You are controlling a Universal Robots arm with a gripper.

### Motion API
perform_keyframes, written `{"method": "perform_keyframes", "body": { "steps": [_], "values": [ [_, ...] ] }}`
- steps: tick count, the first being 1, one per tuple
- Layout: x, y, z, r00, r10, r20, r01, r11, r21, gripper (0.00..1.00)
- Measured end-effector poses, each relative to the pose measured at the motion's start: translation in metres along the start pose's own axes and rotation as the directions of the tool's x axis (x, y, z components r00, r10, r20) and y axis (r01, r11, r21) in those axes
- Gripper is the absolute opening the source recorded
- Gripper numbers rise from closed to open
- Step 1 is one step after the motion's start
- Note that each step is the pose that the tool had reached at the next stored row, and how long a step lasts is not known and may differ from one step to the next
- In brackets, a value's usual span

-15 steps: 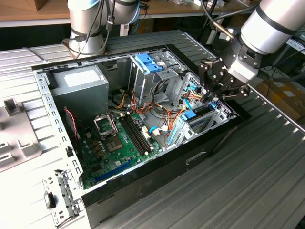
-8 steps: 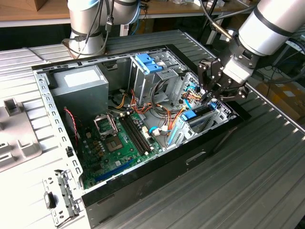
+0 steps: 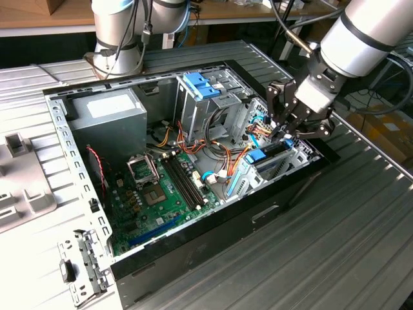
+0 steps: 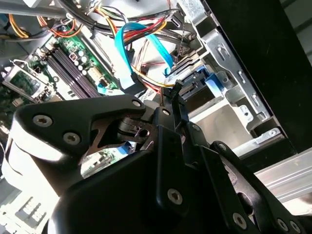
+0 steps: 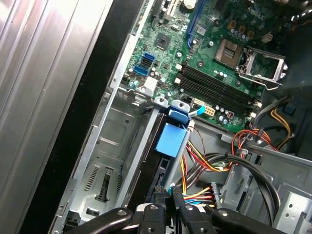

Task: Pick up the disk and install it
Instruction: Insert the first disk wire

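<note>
Open desktop computer case [image 3: 193,226], black-walled, is lying on its side on a ribbed metal table [image 3: 335,245], with its interior facing up. Robot arm [image 3: 368,32], white and grey, is reaching in from the exterior view's right. Second arm base [image 3: 119,32] is standing behind the case. Grey power supply [image 3: 110,123] is sitting in the corner of the case towards the exterior view's left; it is carrying a white label [image 3: 106,106] whose print cannot be read. Green motherboard [image 3: 161,194] is lying on the case floor with empty memory slots and a processor socket; its markings are not legible in either wrist view. Metal drive cage [image 3: 201,87] with a blue handle is standing near the middle of the case. The disk [image 3: 268,155], grey in a light-blue carrier with a brighter blue tab, is standing on edge in the drive bay at the case's end towards the exterior view's right, tab end towards the motherboard; its tab is showing no writing in the first wrist view [image 5: 170,139]. Gripper [image 3: 284,132], black, is hanging over the disk's far end; in the first wrist view [image 5: 168,200] its fingers [image 5: 157,197] are sitting close together beside the disk's end, at the wires. Blue flat cable [image 4: 126,48] and orange-red wire bundles [image 5: 200,161] are trailing beside the bay.
</note>
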State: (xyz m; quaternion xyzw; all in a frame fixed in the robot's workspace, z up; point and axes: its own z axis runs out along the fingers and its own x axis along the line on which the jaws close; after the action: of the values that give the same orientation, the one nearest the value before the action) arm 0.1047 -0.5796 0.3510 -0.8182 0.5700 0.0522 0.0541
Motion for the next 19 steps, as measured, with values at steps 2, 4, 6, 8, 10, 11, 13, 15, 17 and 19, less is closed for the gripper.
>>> {"method": "perform_keyframes", "body": {
  "steps": [2,4,6,8,10,11,13,15,17,19],
  "values": [
    [-0.0002,0.0008,0.0006,0.9997,0.024,-0.0007,-0.024,0.9997,0.0037,0.18],
    [-0.0001,0.0009,0.0014,0.998,0.063,-0.0017,-0.063,0.998,0.0094,0.18],
    [0.0,0.0009,0.0023,0.9953,0.096,-0.0022,-0.096,0.9952,0.0144,0.18],
    [0.0002,0.001,0.0035,0.988,0.154,-0.0028,-0.154,0.9877,0.0233,0.18],
    [0.0003,0.001,0.0039,0.9816,0.191,-0.003,-0.191,0.9812,0.0289,0.18],
    [0.0003,0.001,0.0039,0.9792,0.203,-0.003,-0.202,0.9788,0.0307,0.18],
    [0.0002,0.0012,0.0041,0.9715,0.237,-0.002,-0.237,0.9709,0.0362,0.18],
    [0.0,0.0016,0.0041,0.9669,0.255,-0.0005,-0.255,0.9661,0.0391,0.18],
    [-0.0001,0.0021,0.0041,0.963,0.27,0.0006,-0.269,0.9621,0.0415,0.18],
    [-0.0002,0.0024,0.004,0.9593,0.282,0.0009,-0.282,0.9584,0.0434,0.18]
  ]
}}
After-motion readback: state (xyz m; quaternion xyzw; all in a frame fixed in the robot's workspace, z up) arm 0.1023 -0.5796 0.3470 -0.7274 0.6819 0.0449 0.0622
